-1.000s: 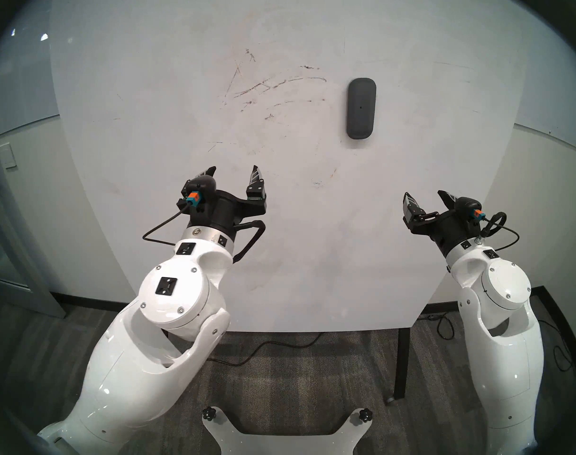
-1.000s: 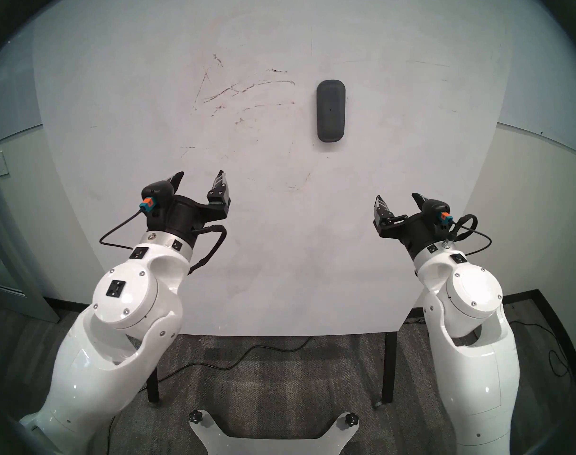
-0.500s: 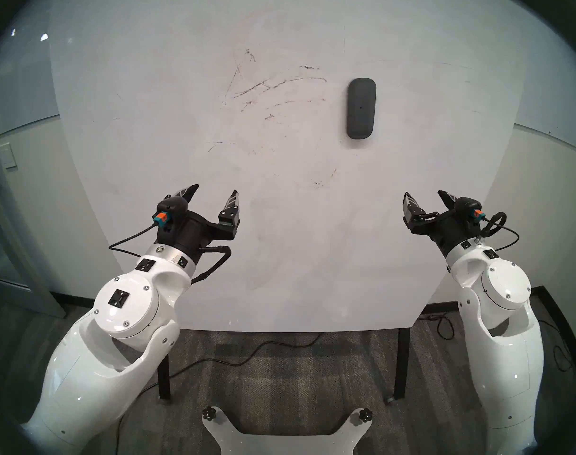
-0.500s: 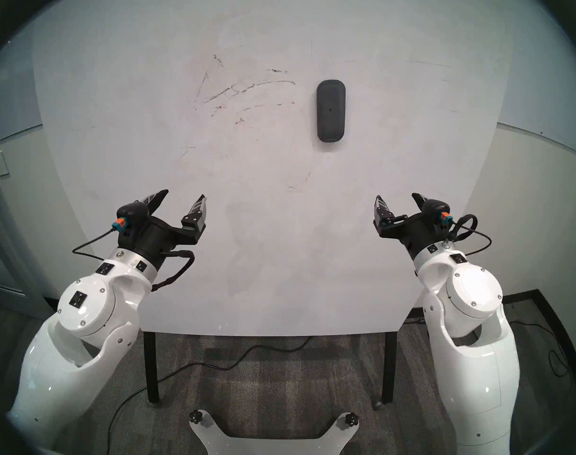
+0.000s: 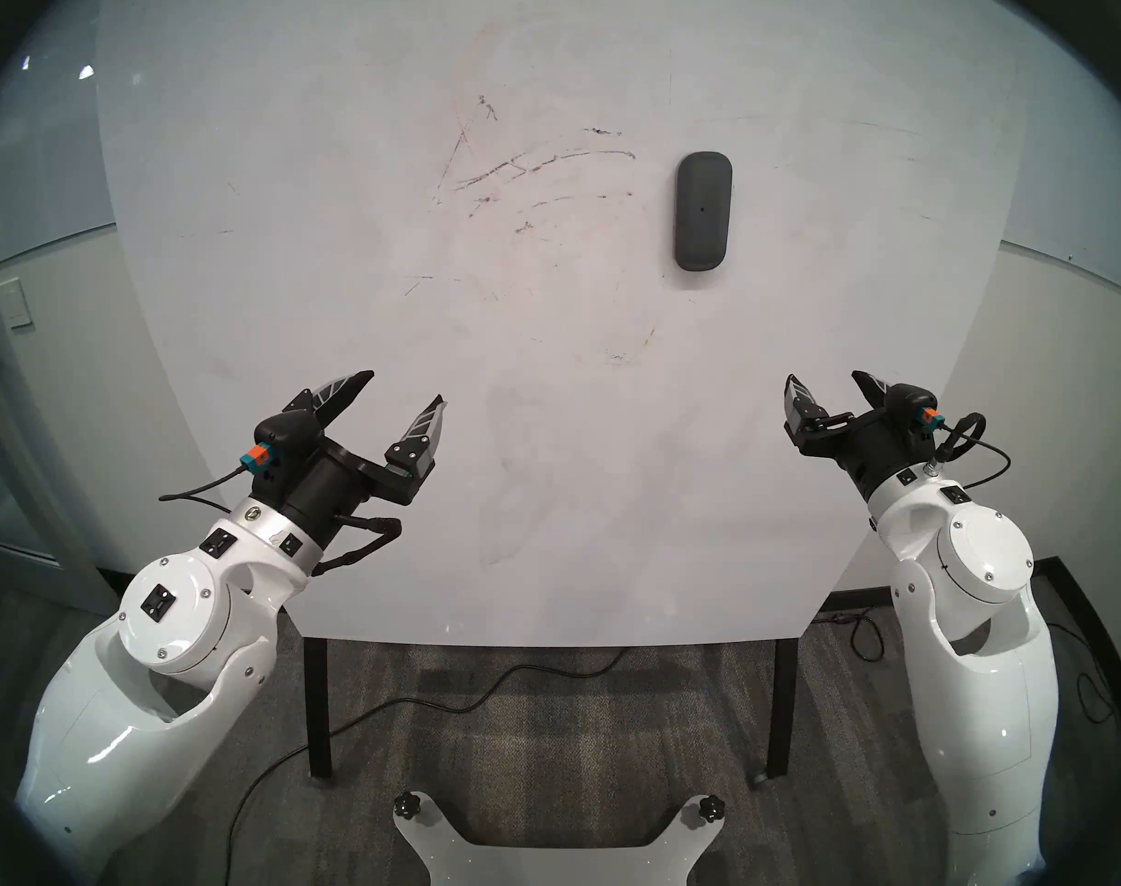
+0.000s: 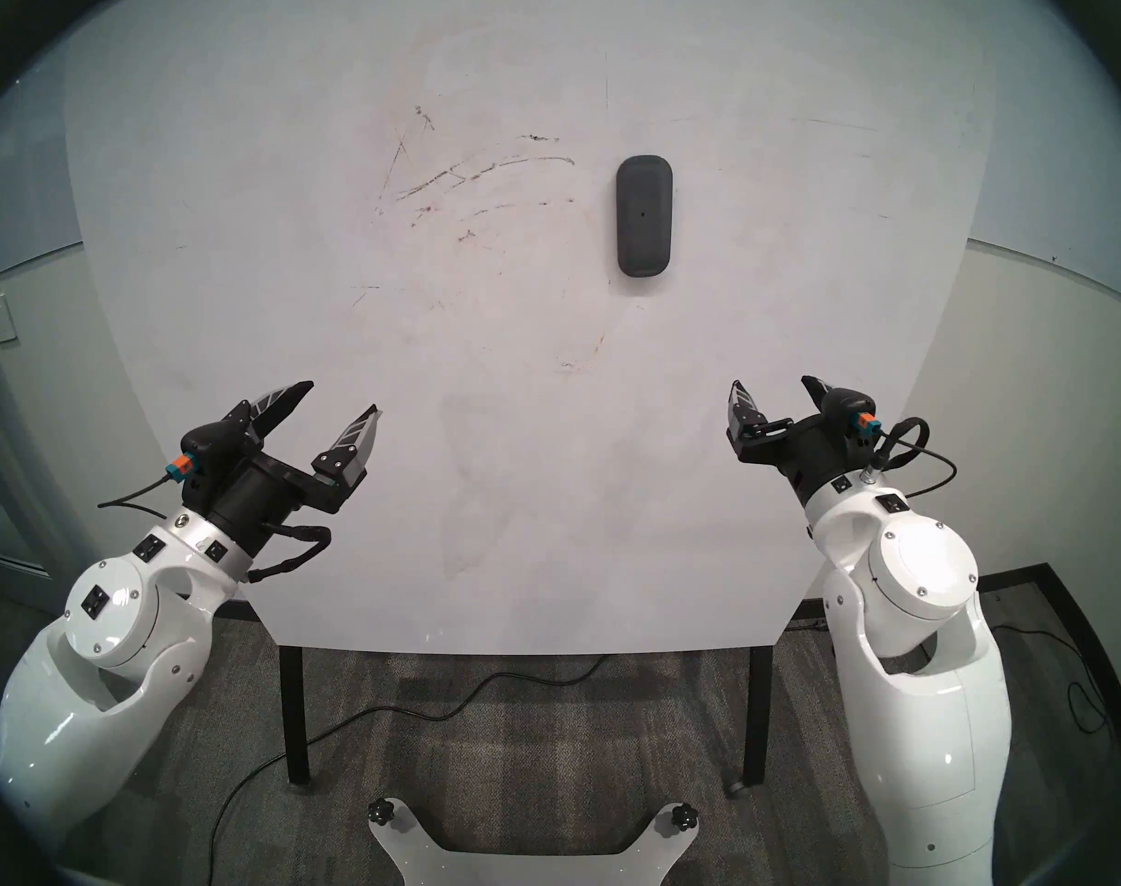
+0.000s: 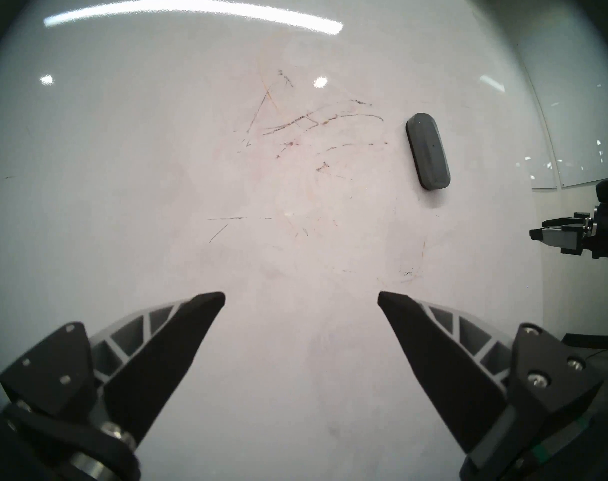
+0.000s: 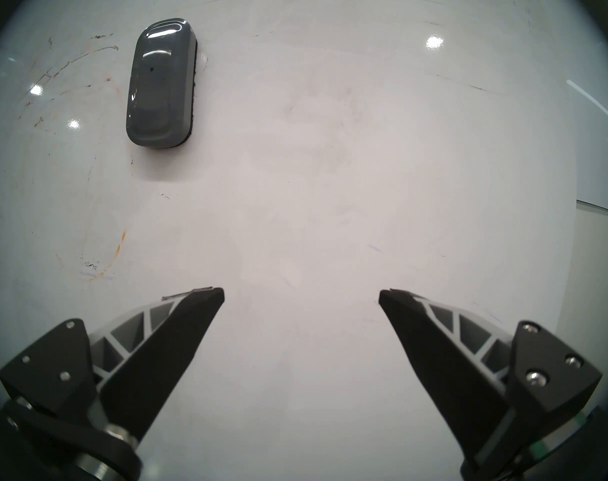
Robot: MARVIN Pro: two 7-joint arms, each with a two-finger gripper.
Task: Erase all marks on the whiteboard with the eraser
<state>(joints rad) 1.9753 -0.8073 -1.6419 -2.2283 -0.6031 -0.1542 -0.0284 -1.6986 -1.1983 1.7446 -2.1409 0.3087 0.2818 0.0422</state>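
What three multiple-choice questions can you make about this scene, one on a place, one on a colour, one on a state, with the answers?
1. Where is the eraser relative to the scratchy dark marks in the head view?
A. To their right, on the whiteboard
B. To their left
C. On the floor

2. What colour is the eraser?
A. Bright orange
B. Dark grey
C. White

3. What state is the left pincer in?
A. Shut on the eraser
B. Shut and empty
C. Open and empty

Answers:
1. A, because the eraser sits on the board to the right of the streaks.
2. B, because the right wrist view shows a glossy dark grey body.
3. C, because the left wrist view shows its two fingers wide apart with nothing between them.
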